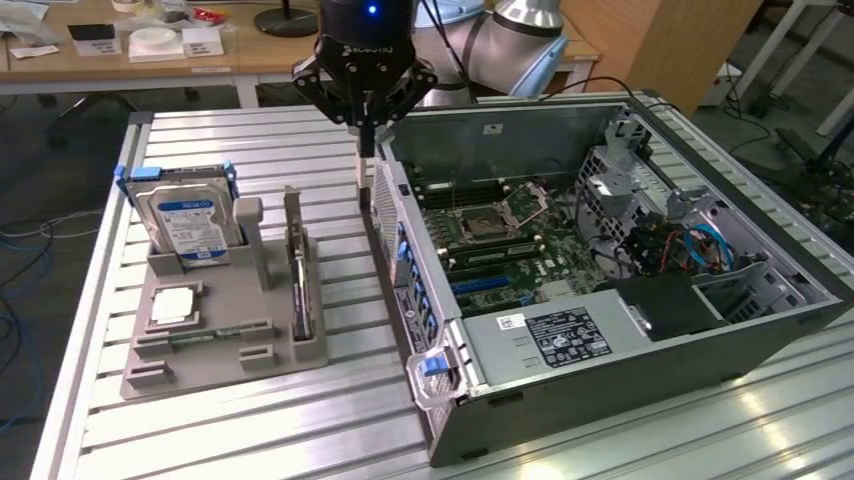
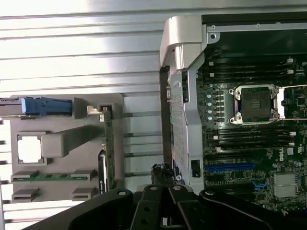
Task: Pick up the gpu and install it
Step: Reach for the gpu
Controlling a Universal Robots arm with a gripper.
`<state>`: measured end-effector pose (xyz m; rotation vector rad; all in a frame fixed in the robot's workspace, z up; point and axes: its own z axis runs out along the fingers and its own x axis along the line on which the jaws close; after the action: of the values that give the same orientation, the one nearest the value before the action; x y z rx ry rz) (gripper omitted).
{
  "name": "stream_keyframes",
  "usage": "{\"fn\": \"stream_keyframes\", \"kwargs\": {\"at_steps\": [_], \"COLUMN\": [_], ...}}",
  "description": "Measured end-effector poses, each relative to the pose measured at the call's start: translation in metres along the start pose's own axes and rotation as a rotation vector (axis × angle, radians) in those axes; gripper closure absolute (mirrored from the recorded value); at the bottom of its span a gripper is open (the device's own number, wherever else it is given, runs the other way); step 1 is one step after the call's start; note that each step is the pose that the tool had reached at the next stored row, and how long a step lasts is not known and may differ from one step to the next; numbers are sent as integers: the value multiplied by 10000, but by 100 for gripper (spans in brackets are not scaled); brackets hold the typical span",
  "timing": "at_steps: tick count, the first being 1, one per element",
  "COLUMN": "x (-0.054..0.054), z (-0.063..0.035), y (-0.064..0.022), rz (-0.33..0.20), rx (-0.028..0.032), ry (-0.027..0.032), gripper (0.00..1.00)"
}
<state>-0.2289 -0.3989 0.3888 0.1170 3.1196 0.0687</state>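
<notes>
Slatted metal table seen beneath everything. Open computer case laid on side, motherboard exposed. Grey holder tray placed beside case, toward exterior view's left. Gripper poised just beside case wall, fingers pressed together, nothing gripped. Hard drive stood upright in tray. Gpu seated edge-on in tray slot nearest case, apart from gripper. Small square chip laid flat in tray.

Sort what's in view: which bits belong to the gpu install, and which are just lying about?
Job: gpu, on edge in the grey holder; gripper, shut, beside the case wall; open computer case; motherboard.
Lying about: hard drive; square silver chip, both in the same holder.
</notes>
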Motion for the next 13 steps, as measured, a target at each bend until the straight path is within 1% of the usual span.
{"fn": "stream_keyframes", "kwargs": {"at_steps": [13], "x": [122], "z": [9], "y": [-10], "rz": [1], "rx": [2], "ry": [30], "gripper": [90]}}
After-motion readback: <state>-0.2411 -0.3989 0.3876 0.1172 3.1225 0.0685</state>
